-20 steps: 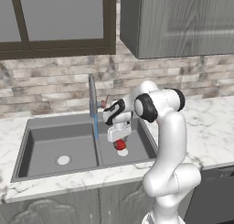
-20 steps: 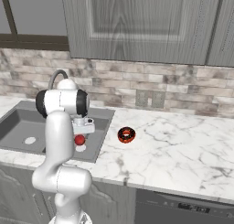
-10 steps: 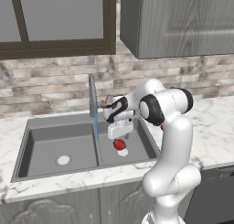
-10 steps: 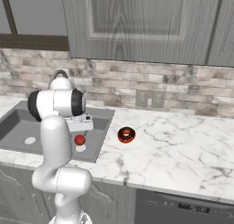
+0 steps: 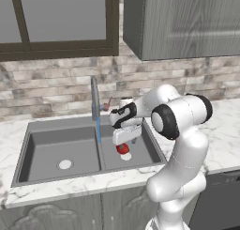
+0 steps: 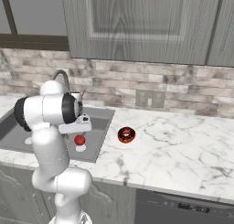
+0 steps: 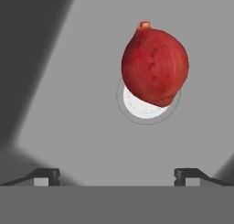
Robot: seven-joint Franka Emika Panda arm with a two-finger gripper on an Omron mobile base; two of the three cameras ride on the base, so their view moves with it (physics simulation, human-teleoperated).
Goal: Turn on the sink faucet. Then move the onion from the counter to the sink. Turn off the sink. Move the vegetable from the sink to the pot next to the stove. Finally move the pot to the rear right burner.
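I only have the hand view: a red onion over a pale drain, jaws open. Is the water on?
Observer: Yes. In the left base view a blue stream falls from the sink faucet, close to the divider between the basins.
Operator: Which basin holds the onion?
Observer: The onion sits in the right basin of the sink, the one nearer the arm.

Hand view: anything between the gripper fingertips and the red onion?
Nothing. Just bare grey sink floor between the open gripper and the round red onion, which sits over the pale drain.
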